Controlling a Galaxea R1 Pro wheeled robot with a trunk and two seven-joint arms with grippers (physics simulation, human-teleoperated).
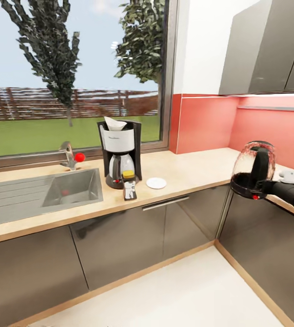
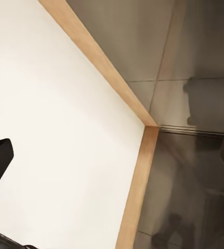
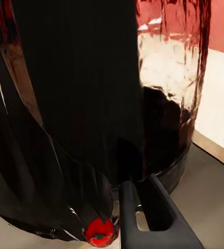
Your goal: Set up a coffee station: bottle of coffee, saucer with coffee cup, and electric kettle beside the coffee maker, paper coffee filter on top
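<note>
Gripping the electric kettle point(image 1: 252, 169) by its handle, our right gripper point(image 1: 266, 185) is carrying it; we are aiming at four o'clock of the coffee maker point(image 1: 120, 153), clearing the saucer point(image 1: 156, 183).

My right wrist camera sits tight against the electric kettle point(image 3: 86, 104), its dark glass and black handle looming. I see its red switch point(image 3: 99, 232) beside one black gripper finger point(image 3: 153, 218), with the countertop's point(image 3: 218, 111) light edge behind.

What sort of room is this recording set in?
A simulated home kitchen: a wood-grain countertop with an inset steel sink, a coffee maker by the window, and dark grey cabinet fronts below.
</note>
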